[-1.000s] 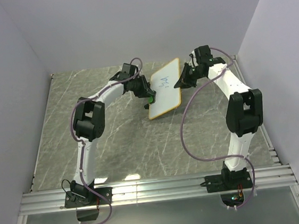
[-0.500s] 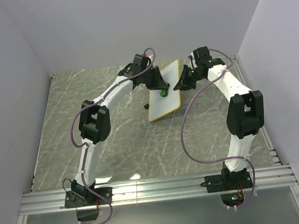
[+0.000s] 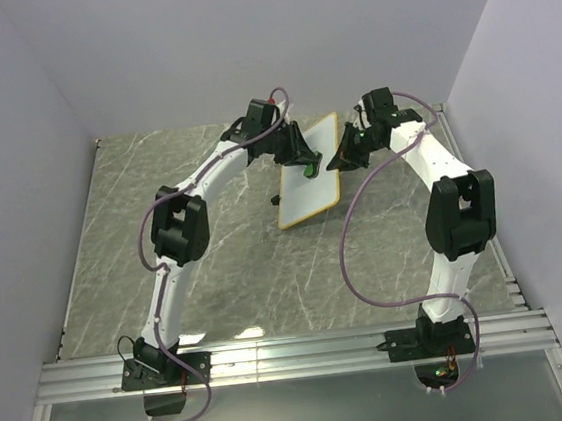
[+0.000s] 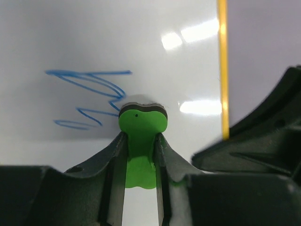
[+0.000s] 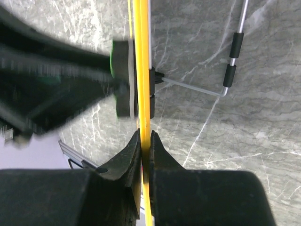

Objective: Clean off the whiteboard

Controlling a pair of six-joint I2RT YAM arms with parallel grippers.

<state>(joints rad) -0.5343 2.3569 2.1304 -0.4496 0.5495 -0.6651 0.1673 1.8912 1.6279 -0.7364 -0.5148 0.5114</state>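
Top external: whiteboard [image 3: 306, 194] propped at upper centre of frame on marble table [image 3: 217, 267], between both arms. Left gripper [image 3: 309, 170] over its middle, right gripper [image 3: 342, 156] at its right edge.

Left wrist: left gripper clenched on green eraser [image 4: 141, 125], pad touching board face just right of blue scribble [image 4: 89, 82], centre frame.

Right wrist: right gripper pinching whiteboard's yellow rim edge-on, bottom centre. Eraser pressed on board's left side. Wire stand [image 5: 225, 75] upper right.

Grey marbled table [image 3: 141, 243] carries the whiteboard [image 3: 310, 197], propped tilted on its wire stand [image 5: 197, 88]
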